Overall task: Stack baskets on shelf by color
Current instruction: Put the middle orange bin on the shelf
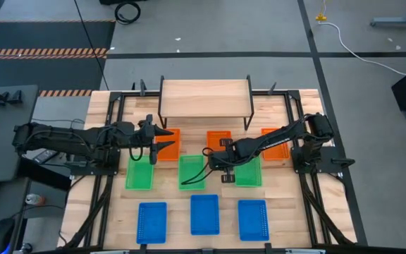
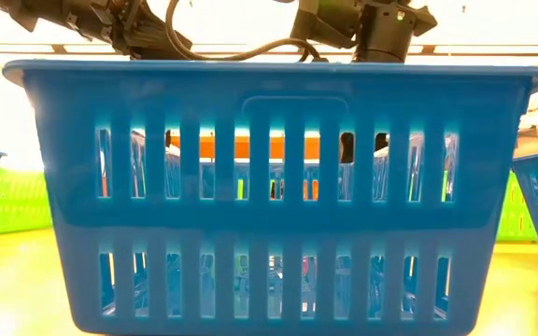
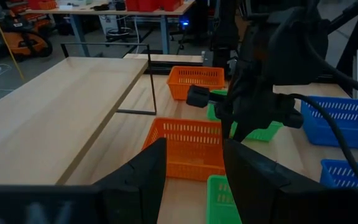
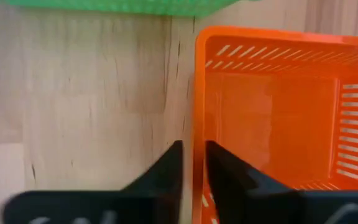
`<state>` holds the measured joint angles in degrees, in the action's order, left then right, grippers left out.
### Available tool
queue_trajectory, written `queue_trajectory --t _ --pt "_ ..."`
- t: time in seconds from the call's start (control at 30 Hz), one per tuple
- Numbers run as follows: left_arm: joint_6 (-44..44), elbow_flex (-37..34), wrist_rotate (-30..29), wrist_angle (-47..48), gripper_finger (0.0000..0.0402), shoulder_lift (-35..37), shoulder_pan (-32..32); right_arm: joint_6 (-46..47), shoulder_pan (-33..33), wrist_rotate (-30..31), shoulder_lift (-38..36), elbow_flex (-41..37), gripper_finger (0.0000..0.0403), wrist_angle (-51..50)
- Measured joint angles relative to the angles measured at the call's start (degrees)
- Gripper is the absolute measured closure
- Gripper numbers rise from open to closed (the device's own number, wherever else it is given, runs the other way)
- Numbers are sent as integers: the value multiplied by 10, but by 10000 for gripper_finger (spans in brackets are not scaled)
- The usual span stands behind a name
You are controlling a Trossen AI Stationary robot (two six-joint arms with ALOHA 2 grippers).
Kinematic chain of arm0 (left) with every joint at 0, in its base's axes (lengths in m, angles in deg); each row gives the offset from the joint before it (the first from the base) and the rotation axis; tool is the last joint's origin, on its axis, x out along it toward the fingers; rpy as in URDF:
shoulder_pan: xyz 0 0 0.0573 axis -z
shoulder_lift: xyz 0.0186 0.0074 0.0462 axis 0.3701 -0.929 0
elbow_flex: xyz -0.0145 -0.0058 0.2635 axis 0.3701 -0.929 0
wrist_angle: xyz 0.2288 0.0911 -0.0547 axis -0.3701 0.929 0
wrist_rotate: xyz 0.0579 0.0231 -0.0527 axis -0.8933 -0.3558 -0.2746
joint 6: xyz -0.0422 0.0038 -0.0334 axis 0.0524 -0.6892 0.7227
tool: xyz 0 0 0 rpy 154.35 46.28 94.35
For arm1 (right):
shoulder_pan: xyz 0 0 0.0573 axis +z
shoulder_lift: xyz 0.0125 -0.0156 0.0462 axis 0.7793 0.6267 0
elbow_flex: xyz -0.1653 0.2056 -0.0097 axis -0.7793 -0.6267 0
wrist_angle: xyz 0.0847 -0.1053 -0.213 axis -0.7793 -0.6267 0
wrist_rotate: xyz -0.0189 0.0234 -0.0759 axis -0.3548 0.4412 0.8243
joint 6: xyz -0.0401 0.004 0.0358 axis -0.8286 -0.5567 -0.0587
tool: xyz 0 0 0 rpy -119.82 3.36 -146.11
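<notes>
Right tool [image 4: 192,163] is narrowed astride the near wall of the middle orange basket [image 4: 278,118], which sits on the surface ahead of the empty shelf [image 1: 204,97]. Left tool [image 1: 151,143] hovers wide open over the left orange basket [image 1: 169,144].

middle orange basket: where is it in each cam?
High: middle orange basket, centre of the orange row, in front of the shelf.
Low: orange shows through the blue basket's slots; cannot tell which basket.
Left wrist: the farther orange basket.
Right wrist: close up.
Landmark: right pincer astride its side wall, also seen from above.
</notes>
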<state>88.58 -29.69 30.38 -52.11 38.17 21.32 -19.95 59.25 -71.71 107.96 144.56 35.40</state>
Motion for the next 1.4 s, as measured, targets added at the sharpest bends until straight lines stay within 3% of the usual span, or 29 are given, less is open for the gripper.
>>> queue_trajectory --t 0.07,0.27,0.47,0.93,1.17,1.4 --pt "0 0 0 0 235 0 0 1 0 1 0 0 385 1" --pt "0 0 0 0 235 0 0 1 0 5 0 0 368 0" --pt "0 0 0 0 235 0 0 6 2 5 -18 20 387 -36" --pt "0 0 0 2 235 1 0 21 46 18 -29 245 386 -224" --pt "0 0 0 3 235 2 0 12 58 94 -30 364 380 -315" --pt "1 0 0 3 235 2 0 -31 19 199 -30 403 383 -413"
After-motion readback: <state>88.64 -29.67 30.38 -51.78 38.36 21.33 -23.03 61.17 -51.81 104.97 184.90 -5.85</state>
